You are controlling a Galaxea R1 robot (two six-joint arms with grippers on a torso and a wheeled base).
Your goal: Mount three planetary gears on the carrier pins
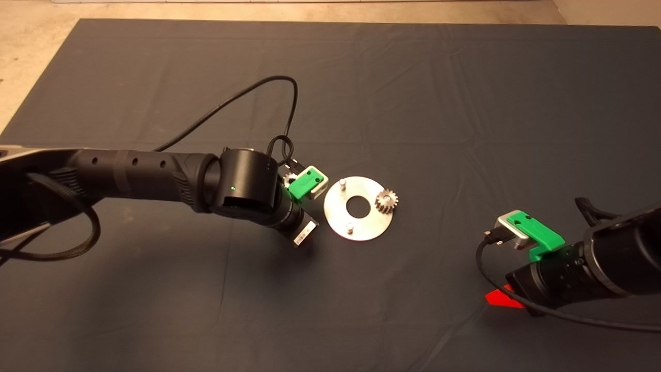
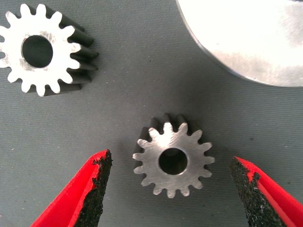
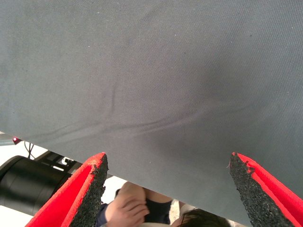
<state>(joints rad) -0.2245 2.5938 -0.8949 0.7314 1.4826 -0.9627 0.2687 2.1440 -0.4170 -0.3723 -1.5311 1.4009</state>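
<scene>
The silver carrier disc (image 1: 335,214) lies mid-mat. Two carrier pins (image 1: 342,183) (image 1: 349,226) stand bare on it. One planetary gear (image 1: 386,200) sits on the disc's right side and covers what is under it. My left gripper (image 2: 171,187) hovers just left of the disc, open, its pads on either side of a second gear (image 2: 173,161) lying flat on the mat, not touching it. A third gear (image 2: 40,49) lies close beside that one, and the disc rim (image 2: 251,42) shows nearby. My right gripper (image 3: 168,184) is open and holds nothing at the lower right.
The left arm (image 1: 155,173) and its looping black cable (image 1: 268,85) cross the mat's left half. A right gripper finger (image 1: 502,298) shows by the front right. Past the mat's edge, the right wrist view shows a person's hand (image 3: 128,208).
</scene>
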